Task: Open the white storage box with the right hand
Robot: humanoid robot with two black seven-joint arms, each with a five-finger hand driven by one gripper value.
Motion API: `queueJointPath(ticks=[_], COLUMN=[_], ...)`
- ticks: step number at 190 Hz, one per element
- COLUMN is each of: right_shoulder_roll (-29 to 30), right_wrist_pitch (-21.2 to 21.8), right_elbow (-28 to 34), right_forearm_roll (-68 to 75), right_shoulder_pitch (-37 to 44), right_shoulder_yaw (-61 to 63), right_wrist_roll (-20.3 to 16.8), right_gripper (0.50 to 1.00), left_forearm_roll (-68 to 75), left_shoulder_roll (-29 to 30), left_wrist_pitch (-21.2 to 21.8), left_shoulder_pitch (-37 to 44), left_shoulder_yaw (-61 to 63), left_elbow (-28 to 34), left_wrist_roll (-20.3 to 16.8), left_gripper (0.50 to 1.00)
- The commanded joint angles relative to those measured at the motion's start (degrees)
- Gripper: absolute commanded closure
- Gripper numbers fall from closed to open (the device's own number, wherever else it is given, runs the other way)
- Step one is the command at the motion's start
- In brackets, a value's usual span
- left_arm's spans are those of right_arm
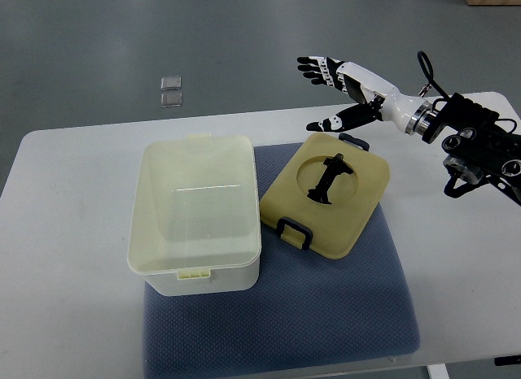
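Fingers spread wide and holding nothing, the right hand point(338, 82) hangs above the far edge of the cream plastic lid point(326, 202).

The lid, with its black handle and clips, lies flat beside the open white storage box point(195, 216), to the box's right; both rest on a blue-grey mat point(326, 314) over a white table point(73, 257). Beyond it is grey floor. The arm's dark wrist housing point(480, 143) is cut off at the picture's edge.
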Motion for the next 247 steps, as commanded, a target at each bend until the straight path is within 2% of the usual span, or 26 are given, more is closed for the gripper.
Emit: queueJointPath(ticks=[1,42,62,112,139,187,247], right_shoulder_roll=[3.5,5.4,6.0,6.0,6.1,8.1,7.9], right_wrist_pitch=[1.1,3.8,4.2,4.4,4.3,3.2,2.1], right_elbow=[-3.8,-8.0,-8.0,-8.1,-8.1,-8.1,-10.0], right_forearm_roll=[6.1,19.2,26.2,35.7,39.0,39.7,39.7], right_shoulder_pitch=[-1.4,-3.9,-4.6,-5.0,-5.2,-6.4,-6.4], right_shoulder_yaw=[3.6,9.4,9.9,9.9,9.7,10.1,10.1], right_wrist_roll=[0.0,0.0,-3.7,-5.1,-8.8,-7.9,-2.7], right_gripper=[0.579,0.579,0.579,0.579,0.579,0.57,0.57], left_forearm_roll=[0.0,0.0,0.0,0.0,0.0,0.0,0.0], left_shoulder_roll=[0.0,0.0,0.0,0.0,0.0,0.0,0.0], left_wrist_pitch=[0.0,0.0,0.0,-0.1,-0.1,-0.1,-0.4], left_shoulder_pitch=[0.0,0.0,0.0,0.0,0.0,0.0,0.0], left_shoulder_yaw=[0.0,0.0,0.0,-0.2,-0.2,-0.2,-0.1], left_elbow=[0.0,0.0,0.0,-0.3,0.1,-0.2,-0.4], left_wrist_roll=[0.0,0.0,0.0,0.0,0.0,0.0,0.0], left_gripper=[0.5,0.5,0.5,0.5,0.5,0.5,0.5])
